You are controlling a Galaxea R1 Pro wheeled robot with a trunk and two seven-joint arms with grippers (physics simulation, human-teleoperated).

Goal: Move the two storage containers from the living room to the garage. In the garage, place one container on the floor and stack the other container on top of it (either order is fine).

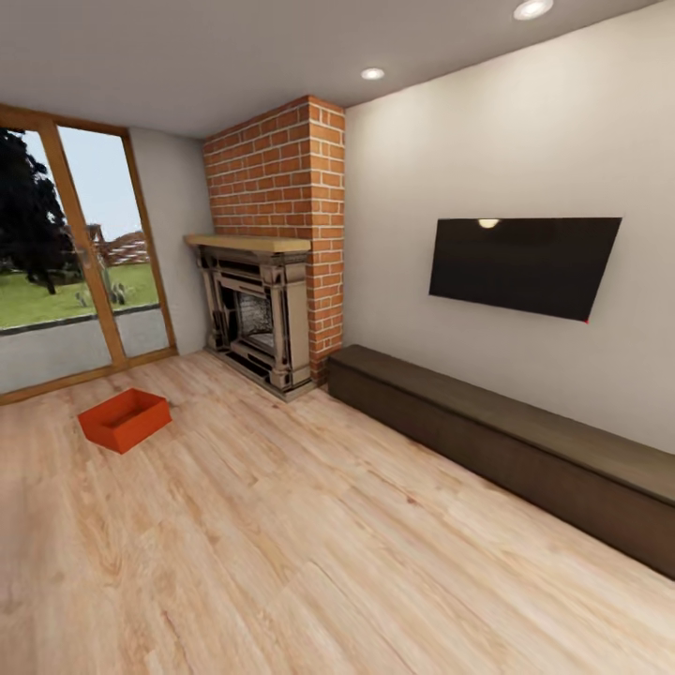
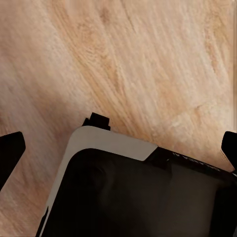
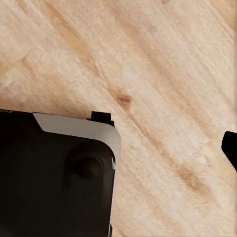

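On wood-plank floor (image 1: 281,525), empty orange container (image 1: 124,419).

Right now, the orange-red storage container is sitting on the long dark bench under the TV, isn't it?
Not quite. In the head view the storage container sits on the light wood-plank floor, near the glass door and in front of the fireplace. The long dark bench does run under the TV, but nothing rests on it.
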